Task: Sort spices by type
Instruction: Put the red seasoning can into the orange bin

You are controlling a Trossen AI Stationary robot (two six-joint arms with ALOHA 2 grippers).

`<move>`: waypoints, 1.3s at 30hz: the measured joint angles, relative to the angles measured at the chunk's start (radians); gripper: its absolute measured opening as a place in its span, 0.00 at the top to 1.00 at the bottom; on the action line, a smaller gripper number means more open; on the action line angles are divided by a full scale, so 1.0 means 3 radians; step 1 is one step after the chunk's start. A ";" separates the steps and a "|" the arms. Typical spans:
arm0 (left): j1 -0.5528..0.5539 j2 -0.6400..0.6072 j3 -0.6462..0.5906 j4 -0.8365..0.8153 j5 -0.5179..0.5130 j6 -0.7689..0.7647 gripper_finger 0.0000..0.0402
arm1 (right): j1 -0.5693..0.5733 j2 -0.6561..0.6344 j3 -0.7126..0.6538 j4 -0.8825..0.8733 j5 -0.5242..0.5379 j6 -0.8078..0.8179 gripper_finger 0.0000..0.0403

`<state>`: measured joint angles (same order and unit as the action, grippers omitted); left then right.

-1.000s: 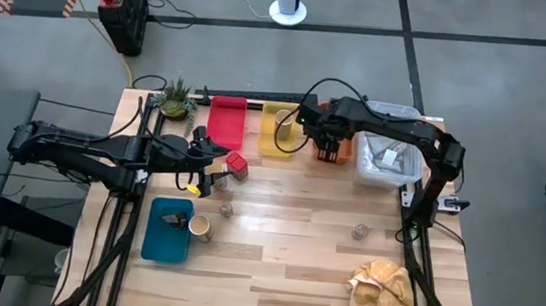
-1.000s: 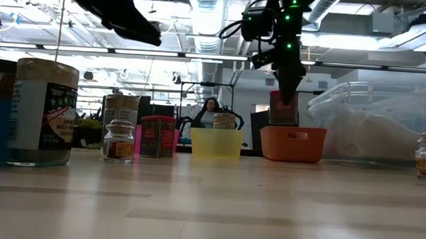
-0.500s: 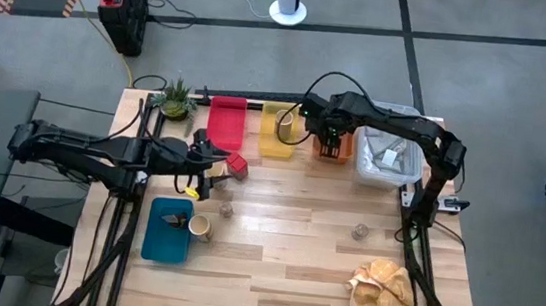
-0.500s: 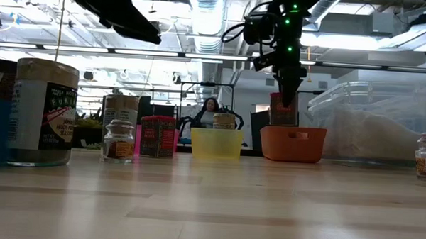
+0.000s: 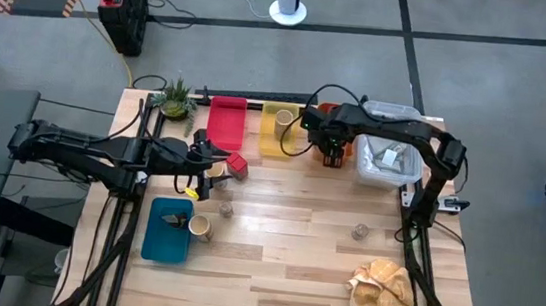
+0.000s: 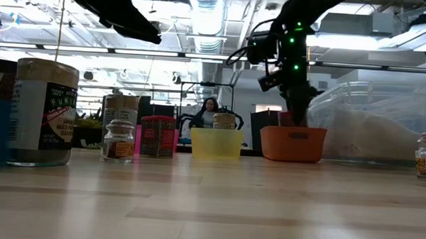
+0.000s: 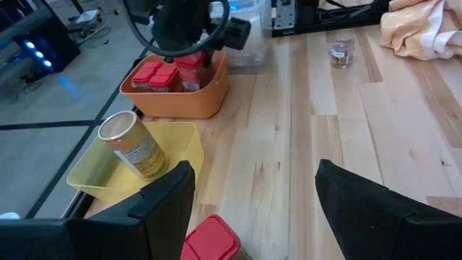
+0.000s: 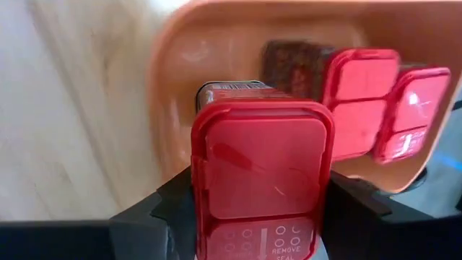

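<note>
My right gripper (image 5: 333, 153) reaches down into the orange tray (image 5: 323, 138) and is shut on a red boxy tin (image 8: 261, 173). Two more red tins (image 8: 359, 94) stand upright in that tray. My left gripper (image 7: 249, 209) hovers open near the table's left side, and another red tin (image 5: 238, 166) stands on the wood just by its fingers, untouched. A tan cylinder (image 5: 284, 122) stands in the yellow tray (image 5: 272, 145). A second tan cylinder (image 5: 199, 227) stands beside the blue tray (image 5: 167, 235). Two tiny glass jars (image 5: 225, 209) (image 5: 359, 231) stand on the bare wood. My right gripper pinches the red tin by its two opposite sides just under the lid (image 8: 216, 238), one finger (image 8: 170, 209) on each side. The fingers come from above, pointing down. The tin is upright with its lower part inside the orange tray (image 6: 292, 143); the tray wall hides its base.
A clear plastic bin (image 5: 389, 156) sits right of the orange tray. The red tray (image 5: 226, 121) and a small plant (image 5: 175, 96) stand at the far left. A beige cloth (image 5: 383, 292) lies crumpled at the near right corner. Open wood lies mid-table.
My right gripper has moved down with the red tin, from above the orange tray's rim into the tray, shifting slightly toward the near edge. The tin, visible above the rim a second ago in the low view, now sits behind the tray wall.
</note>
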<state>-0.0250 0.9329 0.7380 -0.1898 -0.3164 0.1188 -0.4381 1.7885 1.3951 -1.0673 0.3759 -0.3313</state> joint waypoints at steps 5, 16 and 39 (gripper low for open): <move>0.0000 0.0000 0.0001 0.0001 -0.0012 0.0001 0.31 | -0.0070 0.0000 -0.0033 0.0219 -0.0003 -0.0024 0.31; 0.0000 0.0001 0.0000 -0.0020 -0.0023 0.0054 0.31 | -0.0046 0.0000 0.0200 -0.0138 0.0100 0.0105 0.20; 0.0556 0.0653 0.0348 -0.0777 -0.0085 -0.0365 0.31 | 0.1344 -0.0495 0.0084 0.1088 -0.0009 0.0782 0.21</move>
<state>0.1417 1.1288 0.8425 -0.4228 -0.3419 0.0093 -0.0349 1.6400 1.4202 -0.7410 0.3732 -0.0967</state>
